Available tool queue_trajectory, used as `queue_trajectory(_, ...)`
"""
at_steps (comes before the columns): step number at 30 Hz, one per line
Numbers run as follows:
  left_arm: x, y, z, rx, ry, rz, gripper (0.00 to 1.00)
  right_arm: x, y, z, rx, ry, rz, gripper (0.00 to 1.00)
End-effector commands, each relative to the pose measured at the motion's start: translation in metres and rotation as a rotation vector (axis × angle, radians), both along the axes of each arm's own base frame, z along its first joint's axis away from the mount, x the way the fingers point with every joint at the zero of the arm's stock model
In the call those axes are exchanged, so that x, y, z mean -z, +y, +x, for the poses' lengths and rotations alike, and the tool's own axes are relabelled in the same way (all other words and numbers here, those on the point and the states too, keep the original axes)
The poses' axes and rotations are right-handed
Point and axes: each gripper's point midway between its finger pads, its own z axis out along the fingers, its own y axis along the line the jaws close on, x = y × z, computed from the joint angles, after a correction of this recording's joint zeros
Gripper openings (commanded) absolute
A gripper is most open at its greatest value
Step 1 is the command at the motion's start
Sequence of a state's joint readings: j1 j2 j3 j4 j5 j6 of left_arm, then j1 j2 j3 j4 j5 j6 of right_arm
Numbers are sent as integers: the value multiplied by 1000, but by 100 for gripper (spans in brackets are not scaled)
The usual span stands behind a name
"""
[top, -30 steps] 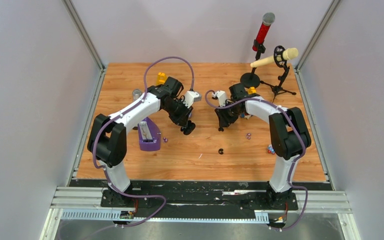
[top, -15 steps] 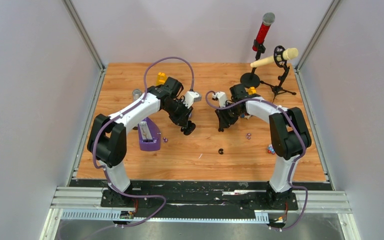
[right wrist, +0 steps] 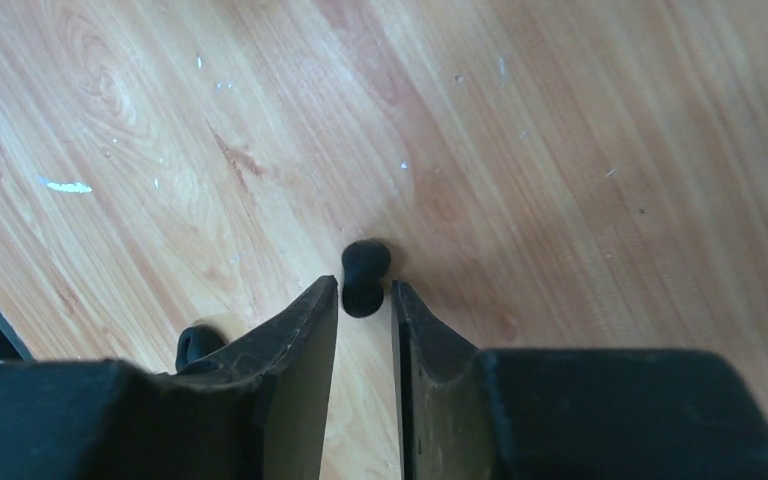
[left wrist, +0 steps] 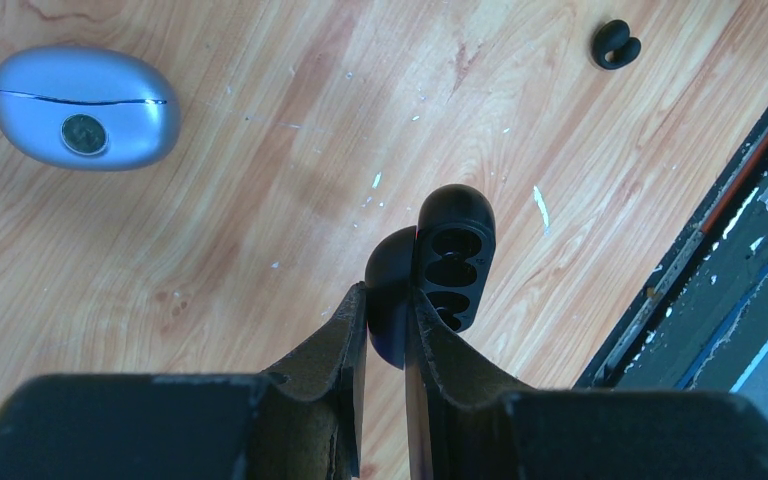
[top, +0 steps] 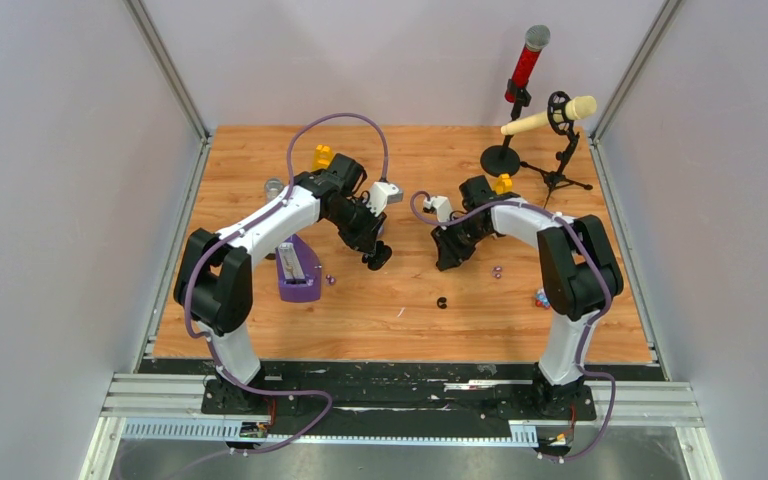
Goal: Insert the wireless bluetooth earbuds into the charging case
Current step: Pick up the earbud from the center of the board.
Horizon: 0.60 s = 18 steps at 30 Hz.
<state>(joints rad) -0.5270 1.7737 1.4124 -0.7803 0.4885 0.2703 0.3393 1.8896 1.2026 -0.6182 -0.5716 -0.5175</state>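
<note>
The right claw has been narrowed around a black earbud, grip uncertain; the charging case is kept clenched in the left claw.

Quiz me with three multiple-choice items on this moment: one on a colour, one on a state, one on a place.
1. What colour is the charging case held in the left gripper?
A) blue B) purple C) black

2. That case is:
A) shut B) open, with its cavities showing C) in two pieces

3. Where is the black earbud nearest the right gripper?
A) between its fingertips B) inside the charging case C) in the left gripper

Answers:
1 C: the left wrist view shows a black shell.
2 B: the dark hollows face the camera while the fingers clamp the case.
3 A: the right wrist view shows the earbud on the wood between the two fingers.
</note>
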Motion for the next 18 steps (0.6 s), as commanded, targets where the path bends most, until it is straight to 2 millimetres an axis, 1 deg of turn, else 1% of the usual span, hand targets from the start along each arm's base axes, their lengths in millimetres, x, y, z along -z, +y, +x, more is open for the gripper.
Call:
queue_trajectory(1,-24,-4,1,0,-47,-59,17,-16,5,-7,-50,-29,39,27)
queue_trajectory(9,-23,-4,1,1,-44,-59,17,-33,3,0,-45,-91,56,28)
queue_trajectory(18,-22,-4,0,4,-38,-59,17,-29,6,5,-32,-83,57,28)
